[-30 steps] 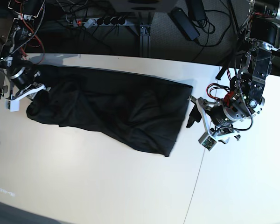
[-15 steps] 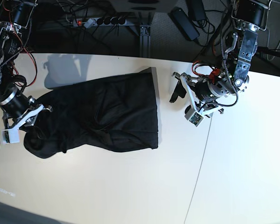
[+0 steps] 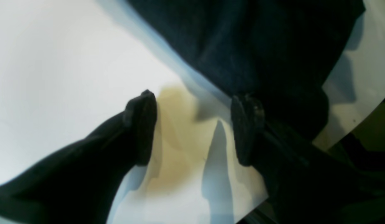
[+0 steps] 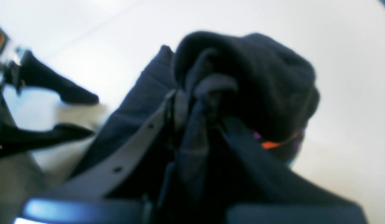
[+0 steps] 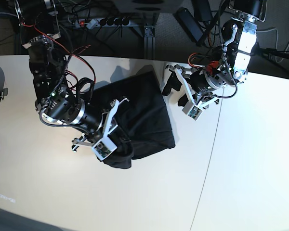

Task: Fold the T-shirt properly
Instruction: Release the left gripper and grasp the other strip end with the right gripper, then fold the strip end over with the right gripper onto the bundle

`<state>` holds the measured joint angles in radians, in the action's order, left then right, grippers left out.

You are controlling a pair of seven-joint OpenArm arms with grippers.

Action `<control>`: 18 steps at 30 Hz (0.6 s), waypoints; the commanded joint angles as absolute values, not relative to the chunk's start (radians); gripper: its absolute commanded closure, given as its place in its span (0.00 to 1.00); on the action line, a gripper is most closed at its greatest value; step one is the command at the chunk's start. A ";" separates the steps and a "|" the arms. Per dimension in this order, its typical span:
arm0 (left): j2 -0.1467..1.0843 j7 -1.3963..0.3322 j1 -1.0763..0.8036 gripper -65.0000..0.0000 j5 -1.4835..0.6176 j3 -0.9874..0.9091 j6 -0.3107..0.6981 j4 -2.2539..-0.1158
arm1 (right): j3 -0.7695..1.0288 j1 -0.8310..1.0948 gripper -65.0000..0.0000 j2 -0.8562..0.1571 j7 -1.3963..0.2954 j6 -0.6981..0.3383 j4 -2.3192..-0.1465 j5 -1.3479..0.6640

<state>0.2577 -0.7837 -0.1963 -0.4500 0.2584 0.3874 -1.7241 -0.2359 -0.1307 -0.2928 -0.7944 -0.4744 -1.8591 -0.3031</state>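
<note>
The right gripper (image 5: 116,126) was clamped on a bunched wad of the T-shirt (image 5: 142,118) at frame centre, so the fold risked coming out lumpy, while the left gripper (image 5: 176,91) stood wide open and empty at upper right.

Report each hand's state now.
Left hand: open, empty, beside the shirt.
Right hand: closed on bunched shirt fabric.

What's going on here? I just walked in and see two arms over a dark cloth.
A two-armed robot is folding a black T-shirt on a white table. The right gripper is shut on a bunched part of the fabric near the shirt's lower left edge in the base view. The left gripper is open and empty, just off the shirt's top right corner. The shirt lies in a rumpled, roughly folded heap, not yet neat.
</note>
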 commanded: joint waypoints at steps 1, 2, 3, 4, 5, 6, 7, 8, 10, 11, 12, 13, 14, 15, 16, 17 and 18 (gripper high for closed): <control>0.261 -0.788 -0.192 0.37 -0.456 0.256 0.380 -1.737 | -0.266 -0.155 1.00 -0.293 -0.791 -0.494 -1.876 -0.272; 0.261 -0.790 -0.192 0.37 -0.455 0.256 0.379 -1.737 | -0.300 -0.158 1.00 -0.292 -0.804 -0.494 -1.876 -0.231; 0.263 -0.790 -0.191 0.37 -0.455 0.256 0.380 -1.737 | -0.329 -0.158 1.00 -0.289 -0.809 -0.494 -1.876 -0.200; 0.266 -0.790 -0.191 0.37 -0.455 0.256 0.380 -1.737 | -0.357 -0.157 1.00 -0.285 -0.809 -0.494 -1.874 -0.178; 0.267 -0.790 -0.191 0.37 -0.455 0.256 0.380 -1.737 | -0.385 -0.157 1.00 -0.282 -0.809 -0.494 -1.871 -0.175; 0.266 -0.790 -0.191 0.37 -0.455 0.256 0.380 -1.737 | -0.412 -0.157 1.00 -0.277 -0.808 -0.494 -1.868 -0.175; 0.266 -0.793 -0.191 0.37 -0.455 0.256 0.380 -1.737 | -0.439 -0.157 1.00 -0.268 -0.808 -0.494 -1.865 -0.175; 0.266 -0.799 -0.191 0.37 -0.455 0.256 0.379 -1.737 | -0.461 -0.157 0.93 -0.260 -0.808 -0.494 -1.862 -0.175; 0.266 -0.809 -0.191 0.37 -0.455 0.253 0.379 -1.739 | -0.495 -0.152 0.67 -0.235 -0.808 -0.494 -1.858 -0.175; 0.267 -0.812 -0.191 0.37 -0.455 0.246 0.379 -1.740 | -0.509 -0.152 0.57 -0.225 -0.809 -0.494 -1.858 -0.176; 0.267 -0.814 -0.191 0.37 -0.455 0.229 0.379 -1.741 | -0.524 -0.153 0.51 -0.216 -0.809 -0.494 -1.858 -0.180; 0.270 -0.814 -0.191 0.37 -0.453 0.205 0.379 -1.741 | -0.534 -0.155 0.48 -0.206 -0.808 -0.494 -1.858 -0.188; 0.273 -0.814 -0.191 0.37 -0.453 0.175 0.379 -1.741 | -0.541 -0.155 0.47 -0.196 -0.808 -0.494 -1.858 -0.200; 0.282 -0.814 -0.191 0.37 -0.454 0.139 0.379 -1.742 | -0.543 -0.155 0.47 -0.183 -0.808 -0.494 -1.858 -0.213; 0.290 -0.814 -0.191 0.37 -0.461 0.103 0.379 -1.742 | -0.543 -0.155 0.47 -0.170 -0.808 -0.494 -1.858 -0.224; 0.303 -0.814 -0.191 0.37 -0.475 0.067 0.379 -1.742 | -0.543 -0.155 0.47 -0.159 -0.808 -0.494 -1.858 -0.234; 0.316 -0.817 -0.191 0.37 -0.490 0.032 0.379 -1.742 | -0.543 -0.156 0.47 -0.147 -0.808 -0.494 -1.860 -0.240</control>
